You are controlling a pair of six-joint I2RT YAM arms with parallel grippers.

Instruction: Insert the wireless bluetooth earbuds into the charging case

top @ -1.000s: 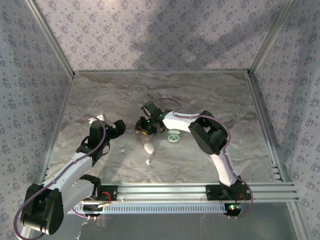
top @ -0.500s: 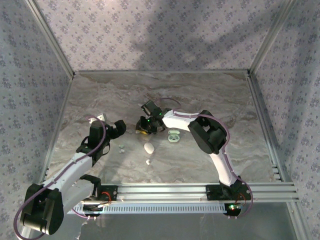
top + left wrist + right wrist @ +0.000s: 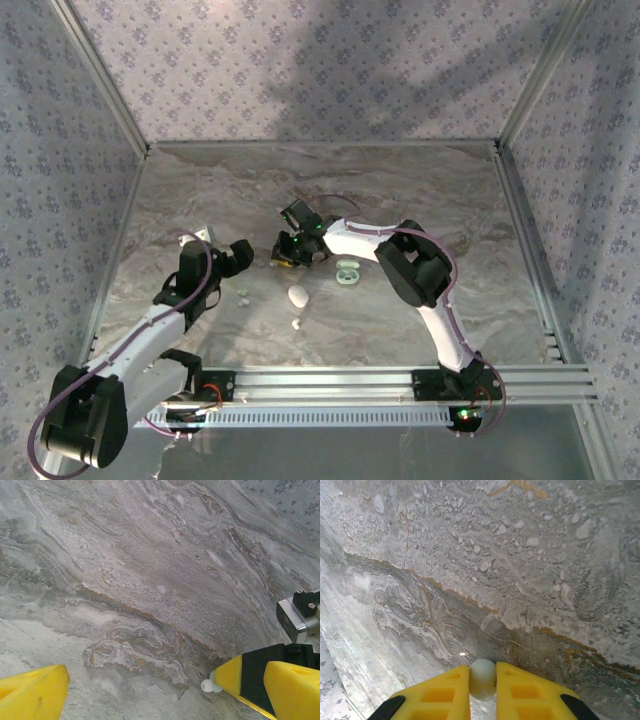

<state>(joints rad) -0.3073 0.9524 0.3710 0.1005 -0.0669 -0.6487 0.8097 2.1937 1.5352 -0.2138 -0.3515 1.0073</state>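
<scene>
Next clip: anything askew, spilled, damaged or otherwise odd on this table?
Nothing damaged or spilled. The right tool is shut on one earbud. Other tiny whitish bits lie scattered on the table, apart from the pale green case, as expected mid-task.

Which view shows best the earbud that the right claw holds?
Right wrist: the earbud sits pinched in the right claw. Left wrist gives its white tip; from above, too small to tell.
</scene>
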